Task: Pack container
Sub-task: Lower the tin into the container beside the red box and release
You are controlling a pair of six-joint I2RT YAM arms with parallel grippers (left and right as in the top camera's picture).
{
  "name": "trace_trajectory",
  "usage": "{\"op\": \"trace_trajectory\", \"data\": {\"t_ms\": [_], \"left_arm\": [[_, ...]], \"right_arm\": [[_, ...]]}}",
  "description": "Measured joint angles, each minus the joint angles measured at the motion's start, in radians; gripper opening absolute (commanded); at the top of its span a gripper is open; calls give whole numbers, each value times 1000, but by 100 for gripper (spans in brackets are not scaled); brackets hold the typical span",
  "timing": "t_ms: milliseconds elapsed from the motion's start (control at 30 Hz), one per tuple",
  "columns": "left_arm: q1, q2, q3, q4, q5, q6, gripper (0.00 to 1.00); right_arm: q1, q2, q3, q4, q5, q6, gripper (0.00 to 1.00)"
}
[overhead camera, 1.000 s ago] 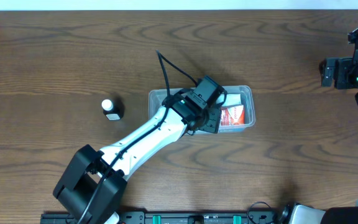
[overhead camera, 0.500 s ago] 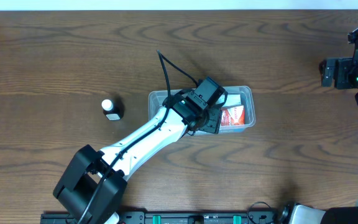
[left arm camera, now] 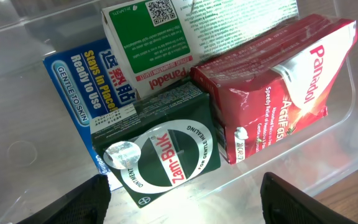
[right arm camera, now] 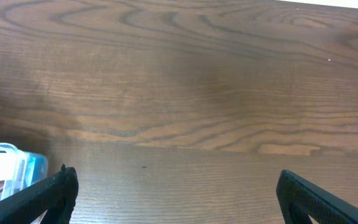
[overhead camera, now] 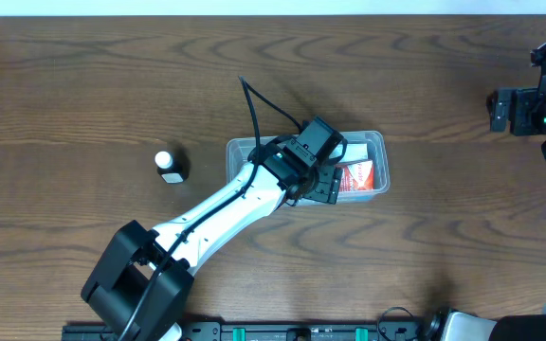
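Note:
The clear plastic container (overhead camera: 375, 142) sits mid-table; its wall also shows in the left wrist view (left arm camera: 353, 93). Inside lie a dark green Zam-Buk box (left arm camera: 160, 152), a red Panadol ActiFast pack (left arm camera: 272, 87), a green-and-white Panadol box (left arm camera: 185, 37) and a blue-and-white packet (left arm camera: 82, 81). My left gripper (left arm camera: 182, 202) is open and empty, hovering over the container just above the Zam-Buk box. My right gripper (right arm camera: 179, 199) is open and empty over bare table at the far right. A small white-capped bottle (overhead camera: 168, 165) stands on the table left of the container.
The left arm (overhead camera: 216, 213) stretches from the front left across to the container and covers its left half in the overhead view. The container's corner (right arm camera: 17, 165) shows at the left edge of the right wrist view.
The left gripper's fingers have spread slightly over the container. Nothing else has moved.

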Motion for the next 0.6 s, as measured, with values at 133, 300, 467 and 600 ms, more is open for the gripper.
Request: {"op": "trace_trajectory", "data": {"t_ms": [133, 300, 467, 600], "left_arm": [[1, 0, 0, 5, -3, 2, 78], [21, 0, 0, 28, -8, 16, 78], [72, 0, 0, 33, -11, 36, 79], [120, -14, 0, -8, -11, 38, 79]], "right_arm": [[0, 0, 0, 0, 0, 0, 99], [0, 0, 0, 0, 0, 0, 99], [0, 0, 0, 0, 0, 0, 99], [0, 0, 0, 0, 0, 0, 99]]}}
